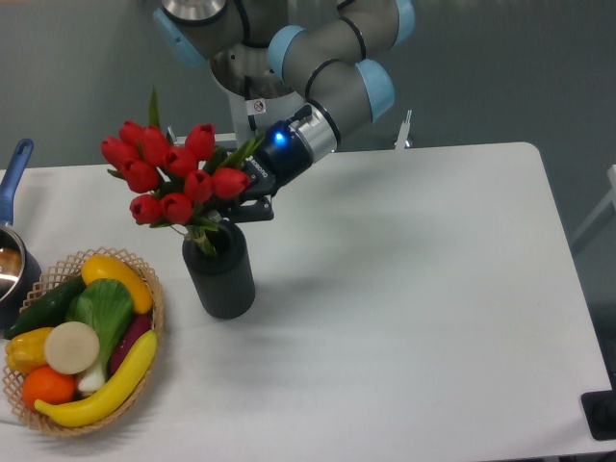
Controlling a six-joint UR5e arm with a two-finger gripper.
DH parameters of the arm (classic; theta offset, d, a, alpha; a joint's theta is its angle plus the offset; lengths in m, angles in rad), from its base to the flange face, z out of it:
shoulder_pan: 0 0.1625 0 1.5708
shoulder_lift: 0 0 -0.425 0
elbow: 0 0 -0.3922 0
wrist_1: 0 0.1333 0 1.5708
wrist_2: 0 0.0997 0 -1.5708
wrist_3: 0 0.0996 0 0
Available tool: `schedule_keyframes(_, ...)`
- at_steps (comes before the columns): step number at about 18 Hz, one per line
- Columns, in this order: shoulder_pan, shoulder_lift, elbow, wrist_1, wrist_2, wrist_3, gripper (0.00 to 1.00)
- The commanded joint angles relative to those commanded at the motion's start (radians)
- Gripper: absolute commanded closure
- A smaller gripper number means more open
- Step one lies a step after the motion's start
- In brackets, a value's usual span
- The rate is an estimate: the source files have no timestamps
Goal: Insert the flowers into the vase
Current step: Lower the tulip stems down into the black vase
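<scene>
My gripper (241,204) sits upper left of centre in the frame, fingers clamped on the flowers (173,173) just under the blooms, approx. where leaves meet stems; the fingertips themselves are partly hidden behind leaves, but the black jaws press in at the bunch from the right. Red tulip heads fan out to the left and up from my grip, tilted a bit leftward, w/ one green leaf poking up at the top. The stems drop from my fingers straight into the mouth of the vase (220,274), lower ends already inside the rim; blooms stay above it, wider than the opening. Vase stands upright on the white table (414,308), directly below my grip, dark grey & ribbed. Blue light glows on my wrist, arm running up & right toward the top of the frame. Lower left: woven basket (149,289) of vegetables, near the vase but not touching. At the far left edge, a pot (12,265) w/ blue handle, partly cut off.
</scene>
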Motion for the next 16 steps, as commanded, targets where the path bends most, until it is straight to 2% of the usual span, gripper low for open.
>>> schedule_keyframes(5, 0.017, 0.000, -0.041, 0.003, 0.000, 0.040, 0.88)
schedule_keyframes(9, 0.024, -0.035, -0.078, 0.003, 0.002, 0.138, 0.85)
schedule_keyframes(14, 0.034, -0.049, -0.106, 0.002, 0.000, 0.183, 0.84)
schedule_keyframes(16, 0.041, -0.054, -0.106, 0.002, 0.000, 0.183, 0.69)
